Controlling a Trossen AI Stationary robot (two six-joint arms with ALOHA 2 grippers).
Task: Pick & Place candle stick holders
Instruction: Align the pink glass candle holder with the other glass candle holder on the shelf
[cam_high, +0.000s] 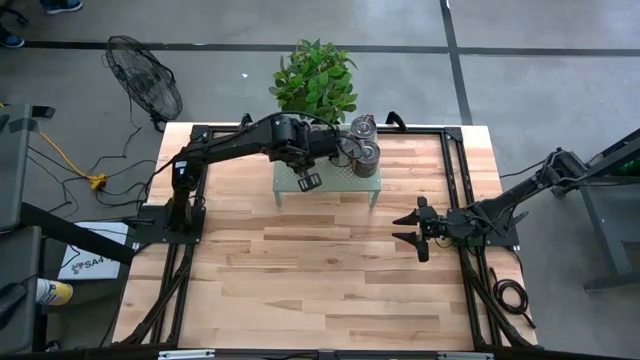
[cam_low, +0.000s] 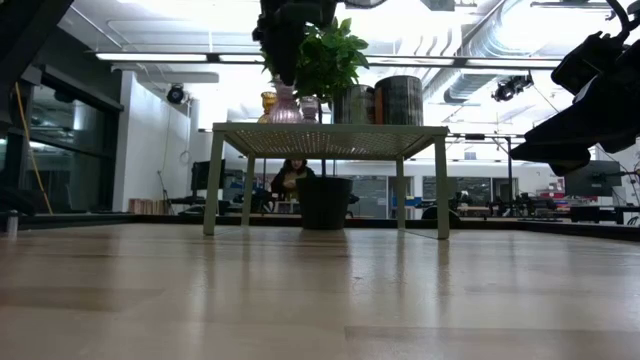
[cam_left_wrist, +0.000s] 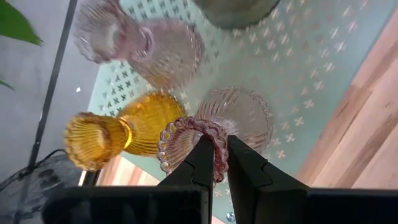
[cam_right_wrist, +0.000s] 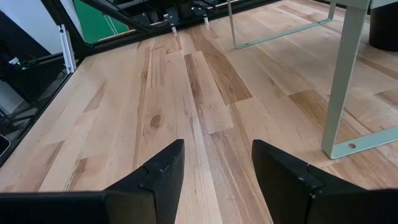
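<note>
On the green perforated shelf (cam_left_wrist: 298, 68) stand an amber glass holder (cam_left_wrist: 118, 134), a pale pink glass holder (cam_left_wrist: 143, 43) and a second pink one (cam_left_wrist: 239, 115). A silver holder (cam_left_wrist: 236, 9) shows at the edge of the left wrist view. The high view shows two silver holders (cam_high: 362, 127) (cam_high: 368, 153) at the shelf's right end. My left gripper (cam_left_wrist: 221, 165) comes down over the shelf's left end and is shut on the second pink holder. In the low view it (cam_low: 285, 60) is above that holder (cam_low: 285, 105). My right gripper (cam_right_wrist: 214, 168) is open and empty, low over the table's right side (cam_high: 415, 228). My left gripper pinches the pink holder's beaded top rim (cam_left_wrist: 214, 144) between its two fingers, coming from above and pointing down. One finger seems to be inside the cup and one outside. The holder is upright, and its base (cam_left_wrist: 249, 118) appears to rest on the shelf.
A potted plant (cam_high: 315, 80) stands behind the shelf's far edge, close to my left arm. The shelf's thin legs (cam_right_wrist: 345, 81) stand on the wooden table (cam_high: 320, 280). Black frame rails (cam_high: 455, 170) run along the table's sides.
</note>
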